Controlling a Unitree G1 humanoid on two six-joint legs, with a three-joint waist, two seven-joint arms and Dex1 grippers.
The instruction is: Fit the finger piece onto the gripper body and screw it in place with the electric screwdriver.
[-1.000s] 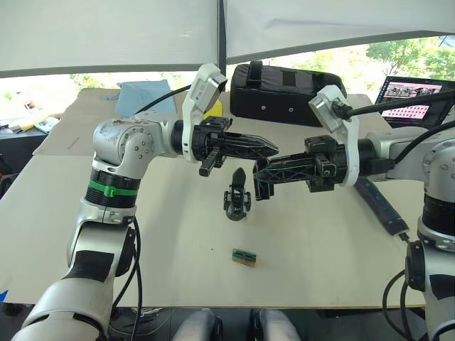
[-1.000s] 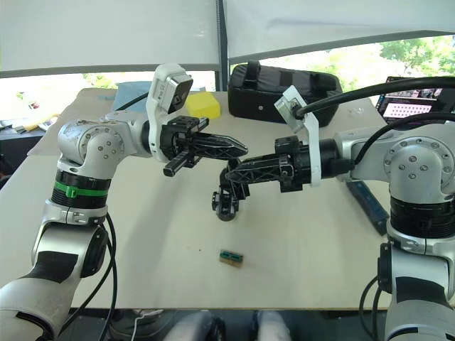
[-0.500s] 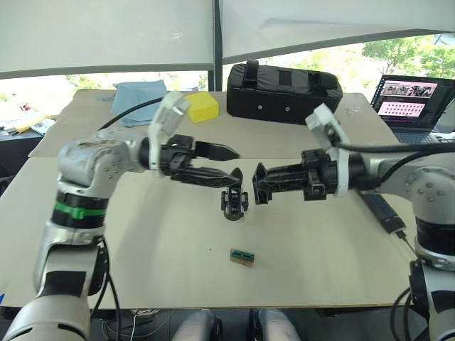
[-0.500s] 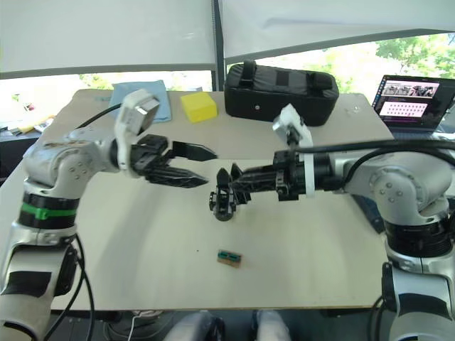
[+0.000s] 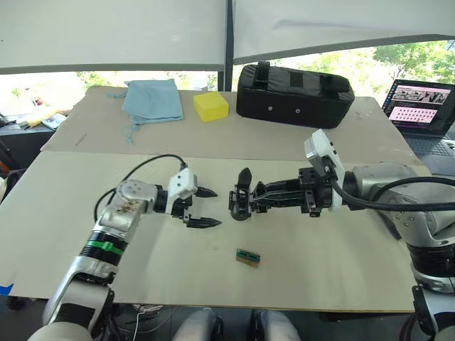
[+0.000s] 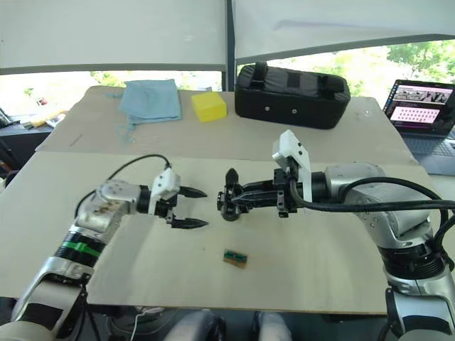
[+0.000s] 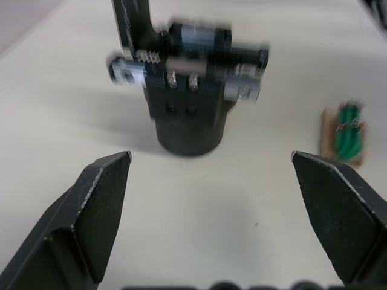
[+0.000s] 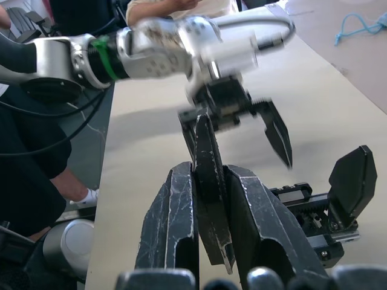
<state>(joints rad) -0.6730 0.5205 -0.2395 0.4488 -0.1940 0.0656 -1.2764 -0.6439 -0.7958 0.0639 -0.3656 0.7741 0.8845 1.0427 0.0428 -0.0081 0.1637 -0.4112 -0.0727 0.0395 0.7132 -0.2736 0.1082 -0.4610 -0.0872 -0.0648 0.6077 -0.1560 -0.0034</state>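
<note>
Gripping a loose black finger piece, my right jaws (image 5: 249,202) are clamped shut; my left jaws (image 5: 206,207) gape wide and empty a little above the table (image 5: 320,249).

The laptop (image 5: 427,106) is cut off at the head view's edge.

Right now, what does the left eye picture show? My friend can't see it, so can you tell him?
The right gripper is shut on a loose finger piece above the gripper body in the middle of a tan table, while the left gripper hangs open just beside it. A small green block lies nearer the table's front edge.
</note>
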